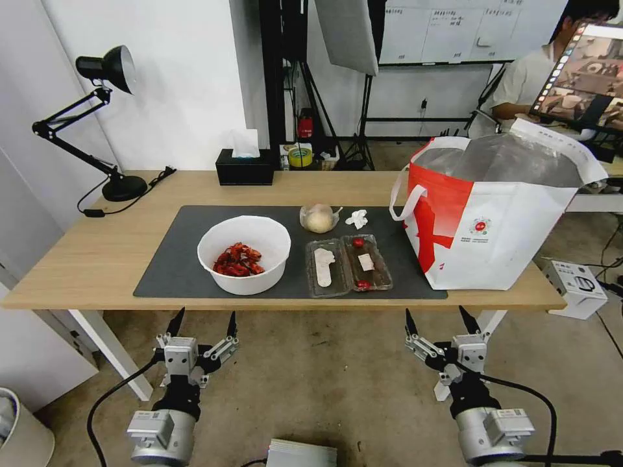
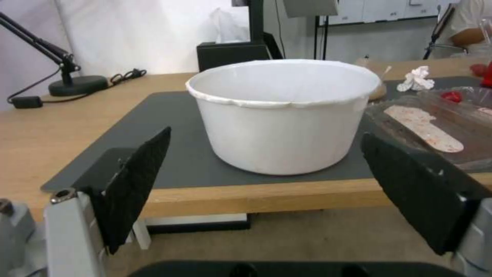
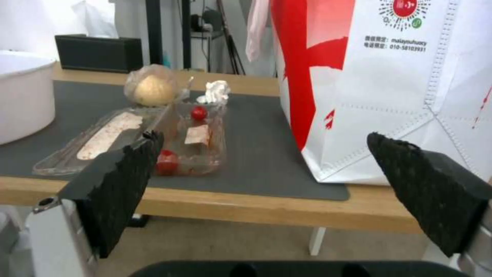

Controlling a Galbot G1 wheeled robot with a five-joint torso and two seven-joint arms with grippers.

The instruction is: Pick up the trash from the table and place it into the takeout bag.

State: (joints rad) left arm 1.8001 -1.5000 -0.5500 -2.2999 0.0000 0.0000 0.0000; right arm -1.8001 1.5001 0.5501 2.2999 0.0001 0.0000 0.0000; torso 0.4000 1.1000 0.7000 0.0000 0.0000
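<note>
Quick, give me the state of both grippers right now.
Left gripper: open, holding nothing, below the table edge in front of the white bowl.
Right gripper: open, holding nothing, below the table edge near the takeout bag.

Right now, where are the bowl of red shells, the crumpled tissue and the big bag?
bowl of red shells (image 1: 259, 237), head view, inner white wall.
crumpled tissue (image 1: 357, 218), head view, its middle.
takeout bag (image 1: 513, 240), head view, white front panel.

At frame centre we see a white bowl (image 1: 244, 254) holding red shells (image 1: 237, 260) on a dark grey mat (image 1: 170, 263) over the light-wood counter (image 1: 84, 256). At right, the takeout bag (image 1: 493, 217) is white with red panels, silver lining.
</note>
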